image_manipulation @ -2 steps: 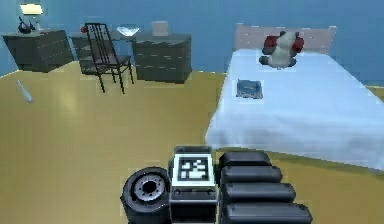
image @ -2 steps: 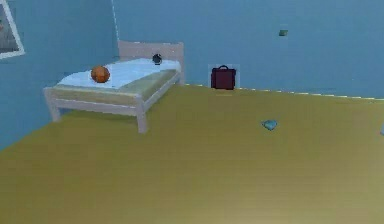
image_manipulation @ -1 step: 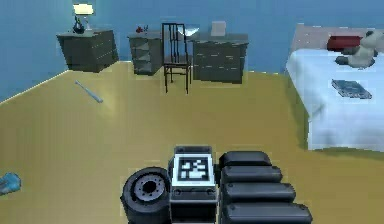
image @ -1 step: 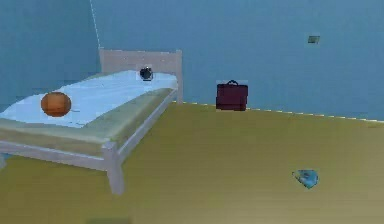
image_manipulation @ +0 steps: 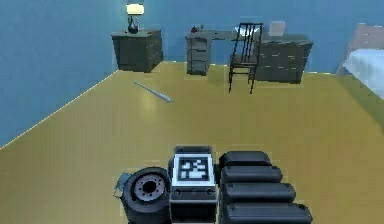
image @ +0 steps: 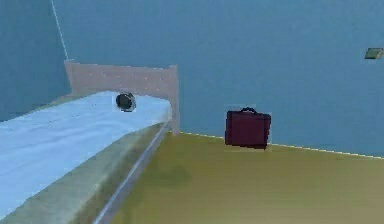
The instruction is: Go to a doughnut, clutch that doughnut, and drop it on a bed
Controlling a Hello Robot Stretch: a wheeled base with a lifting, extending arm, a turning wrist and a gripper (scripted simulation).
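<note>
The gripper [image_manipulation: 142, 192] sits low by the robot's body, beside a white square with black marks [image_manipulation: 193, 168]; I cannot tell if it holds anything; the bed [image: 50, 135] is close ahead, on the forward view's left; a small dark round thing [image: 125, 101] lies on it near the headboard [image: 120, 75]; maybe the doughnut, I cannot be sure; I think this is the drop step; next the robot must turn its arm side to the bed and reach over.

Room: blue walls [image: 250, 60], mustard floor [image_manipulation: 200, 120].
Against wall: lamp [image_manipulation: 134, 14] on dark cabinet [image_manipulation: 137, 50], grey desk [image_manipulation: 212, 45], black chair [image_manipulation: 245, 58], grey dresser [image_manipulation: 285, 58].
</note>
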